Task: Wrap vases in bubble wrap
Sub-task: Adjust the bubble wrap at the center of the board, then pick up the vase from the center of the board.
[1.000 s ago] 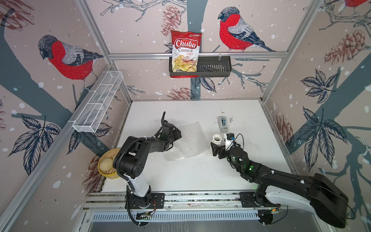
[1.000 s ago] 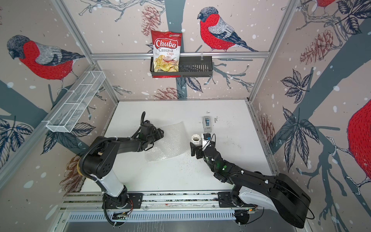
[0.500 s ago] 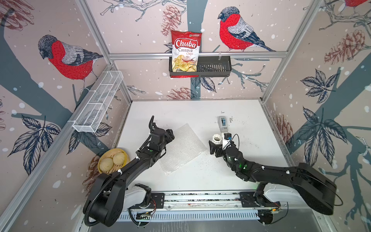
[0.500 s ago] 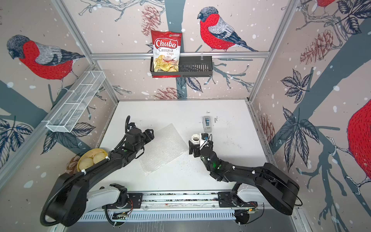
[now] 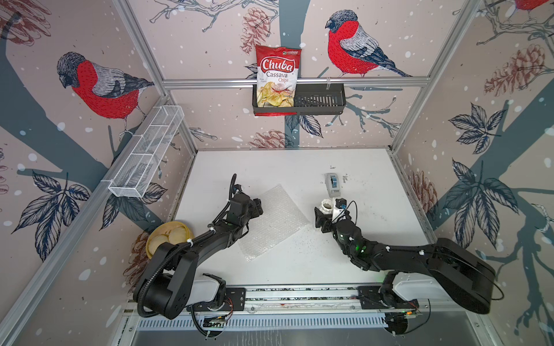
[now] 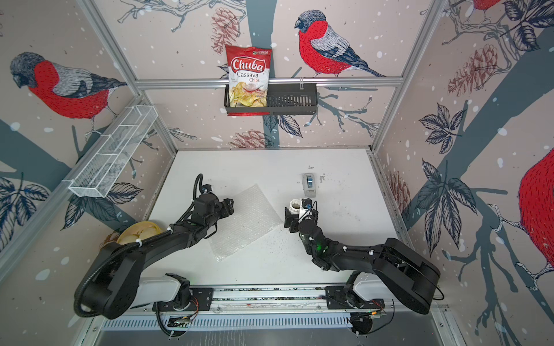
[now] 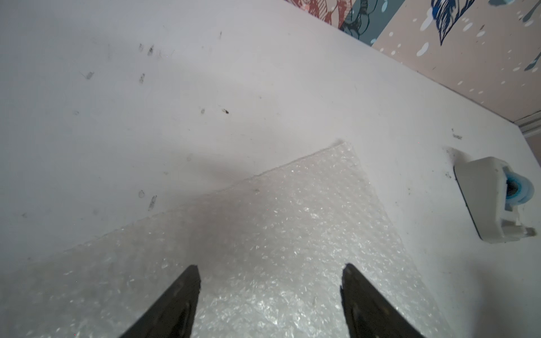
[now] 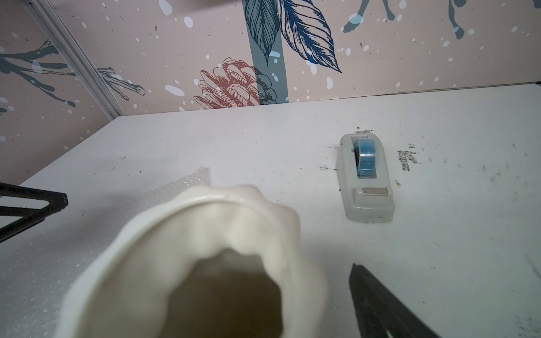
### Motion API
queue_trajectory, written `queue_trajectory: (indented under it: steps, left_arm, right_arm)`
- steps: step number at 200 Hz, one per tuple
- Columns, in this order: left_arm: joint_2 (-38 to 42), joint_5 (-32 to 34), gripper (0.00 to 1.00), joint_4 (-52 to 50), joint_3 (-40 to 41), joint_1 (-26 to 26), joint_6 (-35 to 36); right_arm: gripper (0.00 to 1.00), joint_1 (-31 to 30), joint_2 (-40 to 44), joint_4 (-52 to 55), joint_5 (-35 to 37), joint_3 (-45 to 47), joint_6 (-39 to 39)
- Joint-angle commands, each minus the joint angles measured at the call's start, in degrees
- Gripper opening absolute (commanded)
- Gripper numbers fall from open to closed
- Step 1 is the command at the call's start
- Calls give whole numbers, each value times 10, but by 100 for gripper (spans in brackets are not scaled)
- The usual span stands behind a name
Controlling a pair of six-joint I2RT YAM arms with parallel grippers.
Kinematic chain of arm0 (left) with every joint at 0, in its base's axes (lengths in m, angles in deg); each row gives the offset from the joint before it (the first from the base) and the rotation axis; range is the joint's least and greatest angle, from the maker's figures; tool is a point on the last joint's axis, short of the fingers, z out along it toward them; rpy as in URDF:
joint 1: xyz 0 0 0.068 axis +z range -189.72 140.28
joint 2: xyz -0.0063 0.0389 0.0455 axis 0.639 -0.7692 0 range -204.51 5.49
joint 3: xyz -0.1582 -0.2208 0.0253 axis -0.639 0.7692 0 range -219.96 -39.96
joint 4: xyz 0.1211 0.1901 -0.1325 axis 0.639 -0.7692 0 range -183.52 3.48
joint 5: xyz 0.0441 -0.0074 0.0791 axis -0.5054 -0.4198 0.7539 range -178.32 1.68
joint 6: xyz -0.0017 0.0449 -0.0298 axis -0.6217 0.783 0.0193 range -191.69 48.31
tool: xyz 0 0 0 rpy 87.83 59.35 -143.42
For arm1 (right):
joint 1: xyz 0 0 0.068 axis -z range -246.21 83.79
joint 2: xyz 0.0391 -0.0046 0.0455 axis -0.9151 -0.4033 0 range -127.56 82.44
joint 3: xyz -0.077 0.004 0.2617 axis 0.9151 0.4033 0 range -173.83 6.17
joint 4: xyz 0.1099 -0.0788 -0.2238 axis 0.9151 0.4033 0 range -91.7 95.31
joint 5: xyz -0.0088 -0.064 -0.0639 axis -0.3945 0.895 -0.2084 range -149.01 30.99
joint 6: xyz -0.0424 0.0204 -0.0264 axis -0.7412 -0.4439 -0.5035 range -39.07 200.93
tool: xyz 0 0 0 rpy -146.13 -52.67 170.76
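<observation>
Bubble wrap [image 5: 275, 223] lies flat near the middle of the table [image 5: 369, 228], turned like a diamond. Over its 10 o'clock edge hover the left fingers [image 7: 175, 307], spread apart with nothing between them. Just off the wrap's 3 o'clock corner is the white ribbed vase [image 5: 326, 205], upright, mouth up. Around it stand the right fingers [image 8: 377, 307], closing. In the right wrist view a strip of table shows between the vase and the one finger in sight, and the other finger is hidden. At the vase's 12 o'clock sits a tape dispenser [image 5: 332, 185].
</observation>
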Motion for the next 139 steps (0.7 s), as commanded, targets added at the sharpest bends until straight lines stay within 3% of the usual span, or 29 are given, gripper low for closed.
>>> queue_trajectory:
  steps: [1, 21, 50, 92, 116, 139]
  left_arm:
    - [-23, -42, 76, -22, -6, -1, -7]
    - [-38, -73, 75, -22, 6, -13, -24]
    - [-30, -68, 76, -26, 22, -64, -66]
    - [-20, -99, 77, 29, 50, -118, -166]
    - [-11, -31, 78, 23, 10, -165, -128]
    - [-40, 8, 78, 47, -37, -196, -27]
  right_arm:
    - [82, 0, 2, -14, 17, -4, -15]
    - [77, 0, 15, 2, 19, -13, -19]
    - [65, 14, 35, 53, 17, -38, -11]
    - [54, 74, 76, 126, -44, -56, 10]
    - [53, 101, 101, 148, -71, -55, 2]
    - [52, 128, 130, 177, -87, -55, 2]
